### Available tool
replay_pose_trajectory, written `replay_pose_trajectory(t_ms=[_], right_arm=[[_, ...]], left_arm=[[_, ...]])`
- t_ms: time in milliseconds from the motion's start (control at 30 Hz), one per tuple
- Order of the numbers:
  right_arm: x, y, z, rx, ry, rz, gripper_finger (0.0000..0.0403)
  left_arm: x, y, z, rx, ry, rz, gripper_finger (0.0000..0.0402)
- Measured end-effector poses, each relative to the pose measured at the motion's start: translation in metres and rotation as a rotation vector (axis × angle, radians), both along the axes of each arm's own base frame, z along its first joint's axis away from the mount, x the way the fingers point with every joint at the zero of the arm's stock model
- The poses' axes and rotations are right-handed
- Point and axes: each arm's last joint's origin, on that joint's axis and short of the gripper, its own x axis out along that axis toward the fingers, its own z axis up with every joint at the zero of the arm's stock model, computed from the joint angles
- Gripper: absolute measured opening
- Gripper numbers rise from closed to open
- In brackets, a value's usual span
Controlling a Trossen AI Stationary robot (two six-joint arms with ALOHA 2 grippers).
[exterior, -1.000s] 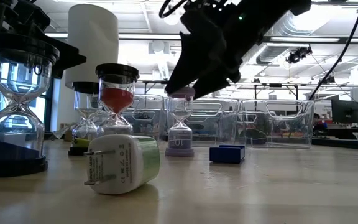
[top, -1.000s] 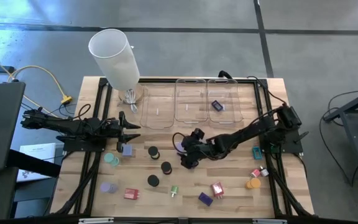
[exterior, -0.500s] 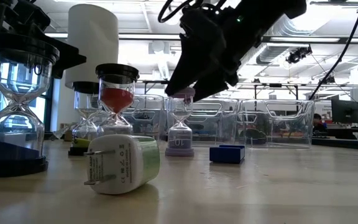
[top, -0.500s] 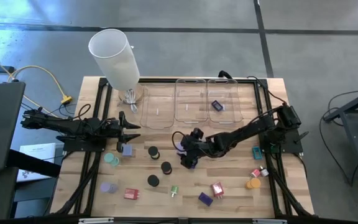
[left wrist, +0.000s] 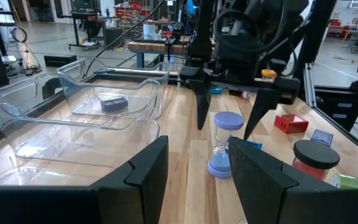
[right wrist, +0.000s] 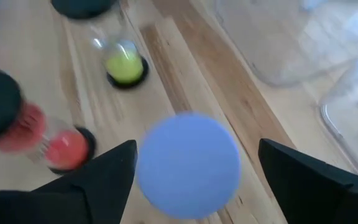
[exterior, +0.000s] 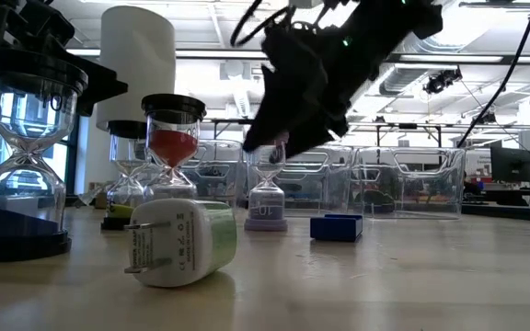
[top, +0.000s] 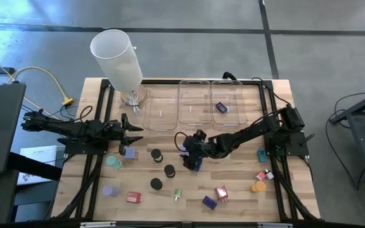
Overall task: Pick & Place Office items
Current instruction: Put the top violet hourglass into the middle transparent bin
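Observation:
A lavender-capped hourglass (left wrist: 227,146) stands upright on its base at the table's middle. My right gripper (top: 190,157) hangs open over it, slanting down from the right. Its two fingers stand either side of the lavender cap (right wrist: 188,165) without touching it. In the low view the gripper (exterior: 279,138) hides the cap. My left gripper (top: 134,131) waits open and level at the table's left, with nothing between its fingers (left wrist: 148,165). Black-capped hourglasses (top: 156,154), a teal-capped one (top: 113,162), a red block (top: 134,198) and a green-and-white plug (exterior: 180,241) lie scattered nearby.
Three clear trays (top: 195,101) line the far edge; the right one holds a purple piece (top: 221,107). A big white cylinder (top: 116,60) stands at the far left. Pink (top: 221,192), purple (top: 209,202), orange (top: 257,187) and teal (top: 260,154) pieces lie toward the near right.
My right gripper has edged a little down and toward the table's left over the lavender hourglass. In the low view it now covers the cap, which showed below it before.

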Motion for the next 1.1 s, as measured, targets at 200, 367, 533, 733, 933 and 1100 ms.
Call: replay_pose_trajectory(t_ms=[200, 367, 533, 733, 933, 1100], right_arm=[[0.0075, -0.0014, -0.0085, 0.016, -0.025, 0.001, 0.0325], [0.0073, -0.0028, -0.0103, 0.026, -0.013, 0.004, 0.0325], [0.0075, -0.0024, -0.0101, 0.03, -0.017, 0.006, 0.0308], [0.0074, -0.0022, -0.0102, 0.033, -0.015, 0.01, 0.0247], [0.0072, -0.001, -0.0101, 0.03, -0.016, 0.015, 0.0172], [0.0082, 0.0052, -0.0027, 0.037, -0.018, 0.036, 0.0172]], left_arm=[[0.0001, 0.0, -0.0002, 0.0, 0.002, 0.0, 0.0163], [0.0002, 0.0, -0.0004, 0.001, 0.004, 0.0, 0.0163], [0.0002, -0.0001, -0.0003, 0.0, 0.003, -0.004, 0.0163], [0.0002, -0.0002, -0.0003, 0.0, 0.004, -0.005, 0.0163], [0.0002, -0.0002, -0.0003, 0.0, 0.003, -0.006, 0.0163], [0.0002, -0.0003, 0.0002, -0.001, -0.002, -0.008, 0.0163]])
